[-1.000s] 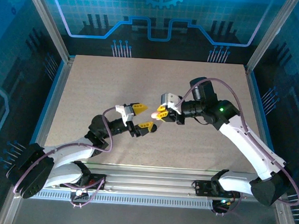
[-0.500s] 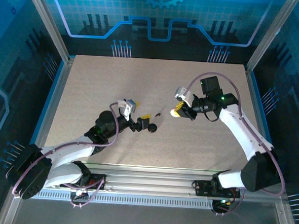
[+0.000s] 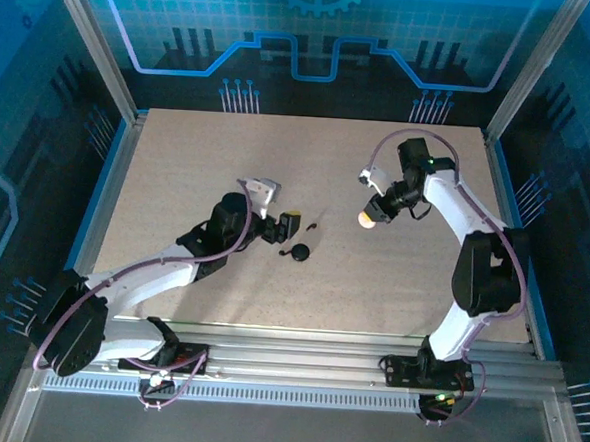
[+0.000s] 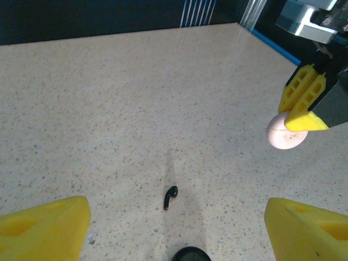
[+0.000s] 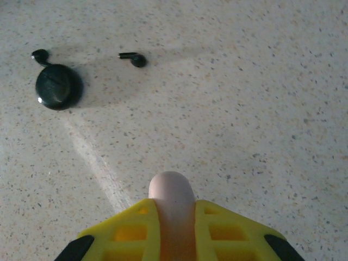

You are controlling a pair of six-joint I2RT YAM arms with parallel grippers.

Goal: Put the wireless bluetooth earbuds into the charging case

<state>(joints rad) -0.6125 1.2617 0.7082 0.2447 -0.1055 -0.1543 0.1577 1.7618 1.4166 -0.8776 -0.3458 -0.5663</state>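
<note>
Item 1: table point(image 3: 178, 164), speckled beige.

Item 2: left gripper point(image 3: 283, 225), jaws spread wide, nothing held; in the top view it is placed at 9 o'clock of the loose earbud.

Item 3: right gripper point(image 5: 172, 212), jaws clamped on the charging case point(image 5: 170, 190); the case is pale pink, set at 3 o'clock of table centre and judged clear of the surface; it is judged light, rigid and slippery, best pinched across its flat faces.

Item 4: dark round disc point(image 5: 58, 87), lying flat at 6 o'clock of table centre.

Item 5: loose earbud point(image 4: 171, 197), dark and stemmed, at 1 o'clock of the disc from above; it is judged featherlight, hard and easily flicked, best taken by the stem.

Item 6: second earbud point(image 5: 38, 54), touching the disc at 11 o'clock in the right wrist view.
</note>
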